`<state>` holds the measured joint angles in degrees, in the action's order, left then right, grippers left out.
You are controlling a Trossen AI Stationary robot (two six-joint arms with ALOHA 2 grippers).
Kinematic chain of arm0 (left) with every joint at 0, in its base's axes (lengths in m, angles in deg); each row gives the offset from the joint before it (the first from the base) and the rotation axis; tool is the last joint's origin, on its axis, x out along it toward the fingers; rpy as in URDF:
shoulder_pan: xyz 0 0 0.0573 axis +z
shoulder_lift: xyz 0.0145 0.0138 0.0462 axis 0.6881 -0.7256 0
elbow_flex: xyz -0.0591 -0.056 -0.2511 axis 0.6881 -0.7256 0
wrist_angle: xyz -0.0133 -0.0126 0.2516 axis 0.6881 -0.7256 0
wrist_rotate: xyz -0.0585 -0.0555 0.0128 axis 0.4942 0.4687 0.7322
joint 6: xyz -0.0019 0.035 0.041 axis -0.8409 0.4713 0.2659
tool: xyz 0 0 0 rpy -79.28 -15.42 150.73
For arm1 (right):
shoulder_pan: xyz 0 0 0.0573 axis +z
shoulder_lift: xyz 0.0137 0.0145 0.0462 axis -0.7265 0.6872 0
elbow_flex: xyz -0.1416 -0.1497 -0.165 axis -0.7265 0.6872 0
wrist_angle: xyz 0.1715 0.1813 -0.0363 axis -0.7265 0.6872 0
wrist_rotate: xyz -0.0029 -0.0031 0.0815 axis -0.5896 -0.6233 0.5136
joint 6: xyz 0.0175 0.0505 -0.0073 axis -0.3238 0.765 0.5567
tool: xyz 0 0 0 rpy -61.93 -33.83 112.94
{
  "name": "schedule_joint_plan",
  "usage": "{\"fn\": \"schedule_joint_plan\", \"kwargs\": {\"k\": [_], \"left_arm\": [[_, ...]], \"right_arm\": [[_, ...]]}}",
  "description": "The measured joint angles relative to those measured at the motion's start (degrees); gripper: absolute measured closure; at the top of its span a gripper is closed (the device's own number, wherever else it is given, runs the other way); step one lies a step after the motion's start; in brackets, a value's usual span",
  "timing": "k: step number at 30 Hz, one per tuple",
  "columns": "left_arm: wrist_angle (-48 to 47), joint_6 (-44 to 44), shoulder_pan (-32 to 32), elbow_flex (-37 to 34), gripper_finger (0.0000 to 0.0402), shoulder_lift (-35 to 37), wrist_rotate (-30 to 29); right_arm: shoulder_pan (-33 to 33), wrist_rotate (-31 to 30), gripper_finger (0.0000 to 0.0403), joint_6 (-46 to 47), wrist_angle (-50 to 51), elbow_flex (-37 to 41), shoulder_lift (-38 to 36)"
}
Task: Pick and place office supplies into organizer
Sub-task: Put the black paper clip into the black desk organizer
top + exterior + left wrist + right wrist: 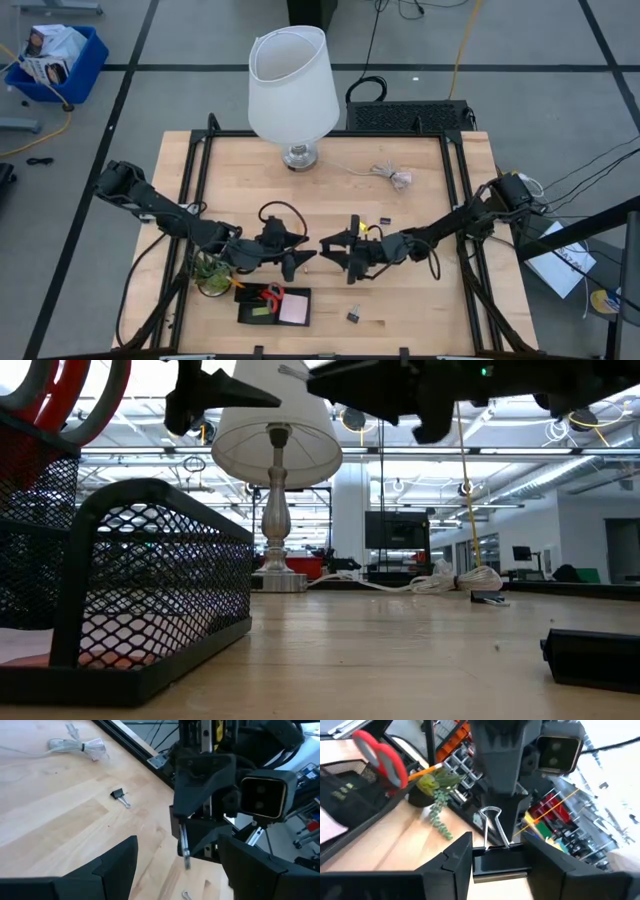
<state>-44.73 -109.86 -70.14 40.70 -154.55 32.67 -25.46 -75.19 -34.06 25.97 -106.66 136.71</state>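
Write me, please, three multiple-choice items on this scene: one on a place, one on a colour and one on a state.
1. Where is the pink sticky-note pad?
A in the organizer
B on the bare tabletop
C on the floor

2. What colour are the handles of the scissors?
A blue
B red
C green

3. What is the right hand doing?
A hanging open and empty
B gripping a binder clip
C gripping a pencil

Answers:
1 A, the pad lies inside the black tray.
2 B, red loops stand out of the tray.
3 B, the clip's black body sits between its fingers.
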Motion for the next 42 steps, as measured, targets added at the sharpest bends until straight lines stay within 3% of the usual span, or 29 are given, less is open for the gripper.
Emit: {"fn": "schedule_joint_plan", "kwargs": {"k": [19,29,42], "left_arm": [[-0.7,0.5,0.0,0.0,0.0135,0.0,-0.5],[-0.3,2.0,0.2,0.0,0.0255,0.0,-0.7],[0.4,3.1,0.3,0.0,0.0359,0.0,0.1]], "right_arm": [[-1.3,0.6,0.0249,-0.1,0.1,-1.5,0.1],[-1.3,3.6,0.025,0.3,-0.1,-1.5,0.1],[-1.4,4.7,0.0249,0.6,-0.3,-1.5,0.1]]}}
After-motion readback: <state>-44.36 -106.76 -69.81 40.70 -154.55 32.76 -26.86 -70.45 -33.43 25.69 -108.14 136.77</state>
